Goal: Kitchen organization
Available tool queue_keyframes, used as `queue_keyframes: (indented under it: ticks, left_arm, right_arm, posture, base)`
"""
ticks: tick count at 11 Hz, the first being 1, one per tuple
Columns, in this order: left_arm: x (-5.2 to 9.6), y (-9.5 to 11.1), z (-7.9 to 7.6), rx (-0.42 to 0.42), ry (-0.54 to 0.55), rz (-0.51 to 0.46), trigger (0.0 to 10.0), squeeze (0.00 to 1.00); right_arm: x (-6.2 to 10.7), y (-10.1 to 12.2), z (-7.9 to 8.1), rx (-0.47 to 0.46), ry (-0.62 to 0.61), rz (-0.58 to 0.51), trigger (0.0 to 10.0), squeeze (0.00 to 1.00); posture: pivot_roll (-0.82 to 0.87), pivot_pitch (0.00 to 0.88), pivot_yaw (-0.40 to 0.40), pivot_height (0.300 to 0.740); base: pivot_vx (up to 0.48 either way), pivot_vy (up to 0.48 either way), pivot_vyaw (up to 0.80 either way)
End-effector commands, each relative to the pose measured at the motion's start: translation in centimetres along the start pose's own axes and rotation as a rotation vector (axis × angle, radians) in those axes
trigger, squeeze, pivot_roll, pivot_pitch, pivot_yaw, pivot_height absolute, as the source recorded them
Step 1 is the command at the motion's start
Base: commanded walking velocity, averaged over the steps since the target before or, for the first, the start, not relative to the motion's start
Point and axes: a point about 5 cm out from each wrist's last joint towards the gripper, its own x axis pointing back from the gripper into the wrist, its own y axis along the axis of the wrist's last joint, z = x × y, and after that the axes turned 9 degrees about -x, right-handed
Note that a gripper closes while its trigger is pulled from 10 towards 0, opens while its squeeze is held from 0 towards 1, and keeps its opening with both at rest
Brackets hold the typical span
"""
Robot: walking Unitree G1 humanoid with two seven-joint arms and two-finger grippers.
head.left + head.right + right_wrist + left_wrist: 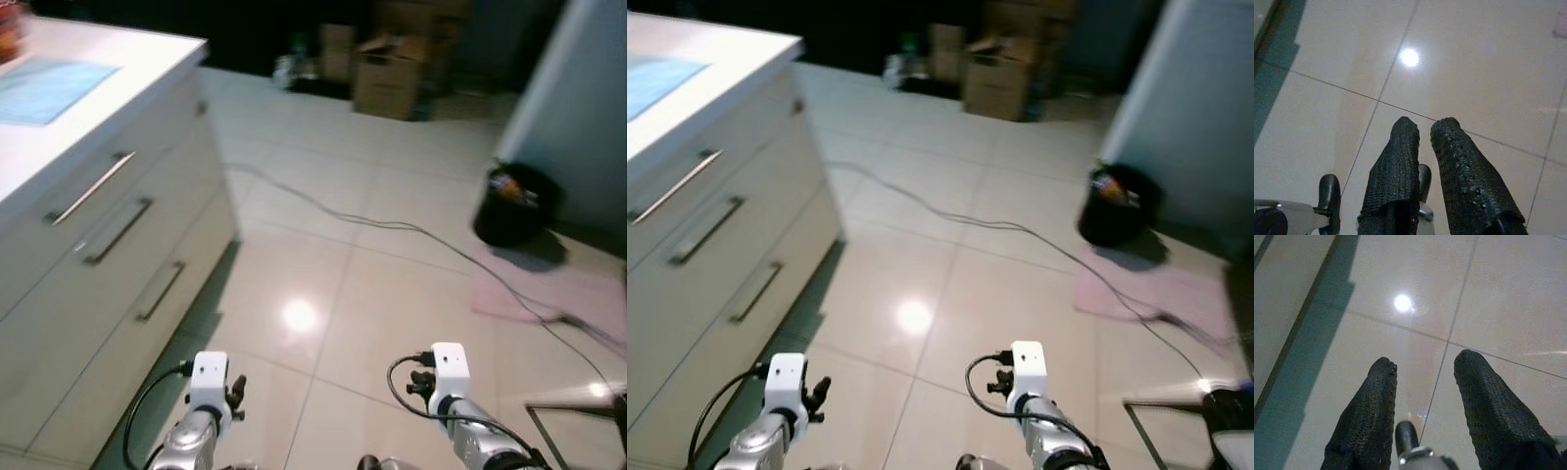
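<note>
Tile point(392, 284) fills the ground ahead of me, glossy cream squares with thin grout lines and a round lamp glare at about 6 o'clock of the room. My left gripper point(1422, 369) hangs high over that floor, its two knitted-looking black fingers point(1371, 416) spread with a wide gap between them, holding nothing. My right gripper point(1424, 128) hangs over the same tiles, its pebbled black fingers point(1459, 166) close together with only a narrow slit between the tips, also gripping nothing. Both silver forearms end in boxy white wrist blocks looped with black cable.

At 9 to 10 o'clock stands the kitchen counter point(108, 235), a smooth white block with three flat drawer fronts, each carrying a slim metal bar handle. On its top lies a pale blue mat point(49, 88), rectangular and flat. A thin dark cord point(392, 225) snakes across the tiles from 11 toward 3 o'clock. At 2 o'clock sits a round black bin point(514, 206) beside a pink rug point(558, 294). Brown cardboard boxes point(387, 73) stand at 12 o'clock against the dark far wall
</note>
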Motion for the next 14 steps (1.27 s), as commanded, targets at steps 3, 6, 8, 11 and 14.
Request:
queue_keyframes:
  ticks: [3, 6, 8, 11, 14]
  left_arm:
    - [0.3, -1.0, 0.2, 0.007, 0.006, 0.033, 10.0, 0.0]
    - [0.3, -0.8, 0.2, 0.017, 0.012, 0.021, 10.0, 0.0]
    - [0.3, -0.9, 0.1, 0.007, 0.003, 0.025, 10.0, 0.0]
    - [0.5, -1.3, 0.0, 0.005, -0.006, 0.032, 10.0, 0.0]
    - [0.8, -2.2, 0.2, -0.004, -0.003, 0.058, 10.0, 0.0]
  right_arm:
    - [0.0, -0.1, 0.2, -0.017, 0.01, 0.0, 10.0, 0.0]
    - [0.0, -0.3, 0.4, -0.022, 0.021, 0.006, 10.0, 0.0]
    - [0.0, -0.4, 0.5, -0.024, 0.027, 0.009, 10.0, 0.0]
    - [0.0, -0.7, 0.6, -0.017, 0.032, 0.017, 10.0, 0.0]
    - [0.1, -1.1, 0.7, -0.011, 0.041, 0.027, 10.0, 0.0]
  posture:
    - [0.05, 0.056, 0.015, 0.74]
    - [0.05, 0.055, 0.017, 0.74]
    - [0.05, 0.051, 0.019, 0.74]
    - [0.05, 0.043, 0.025, 0.74]
    - [0.06, 0.035, 0.028, 0.74]
  base:
    - [0.0, 0.0, 0.8]
    - [0.0, 0.0, 0.8]
    - [0.0, 0.0, 0.8]
    - [0.0, 0.0, 0.8]
    - [0.0, 0.0, 0.8]
